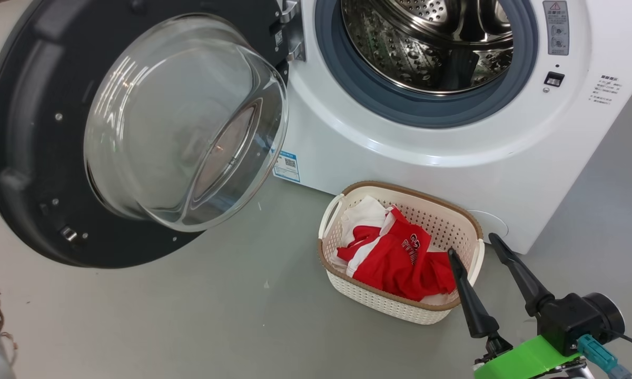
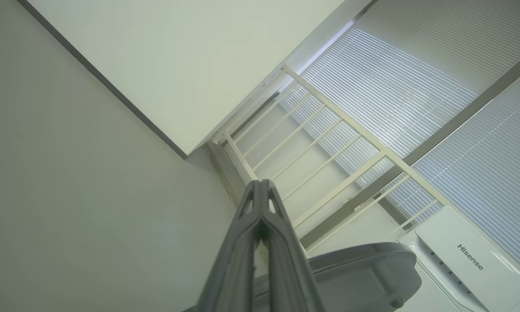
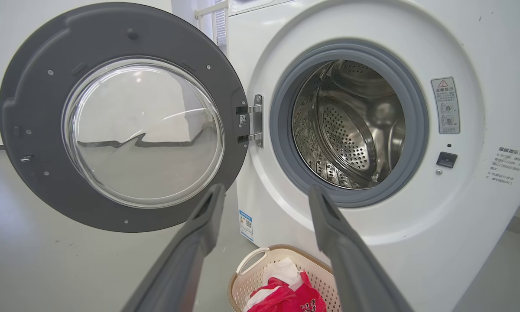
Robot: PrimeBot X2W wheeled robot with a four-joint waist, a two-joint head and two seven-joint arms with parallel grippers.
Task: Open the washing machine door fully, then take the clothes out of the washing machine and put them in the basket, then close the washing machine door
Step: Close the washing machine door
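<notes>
The left gripper (image 2: 260, 184) is closed, its two fingers pressed together on nothing, pointing up past a white railing (image 2: 329, 143) towards window blinds (image 2: 416, 86). In the head view the door (image 1: 37, 137) fills the left side, swung wide open on its hinge (image 1: 294, 31), the inner face of its black rim and its bulging glass bowl turned outward. To its right stands the machine (image 1: 453, 158), its mouth uncovered, so that the grey gasket (image 1: 400, 108) and the perforated steel drum (image 1: 400, 47) show. A small blue label (image 1: 286, 167) sits at the machine's lower left front corner. The basket (image 1: 453, 221) stands on the grey floor (image 1: 189, 316) just in front of the machine, below the mouth. The clothes (image 1: 400, 258) lie inside the basket: red fabric with dark lettering heaped at the middle and white fabric at its left end. At the lower right the right gripper (image 1: 472, 245) is open, fingers spread wide with nothing between them, one tip over the basket's right end and the other just beside its rim.
</notes>
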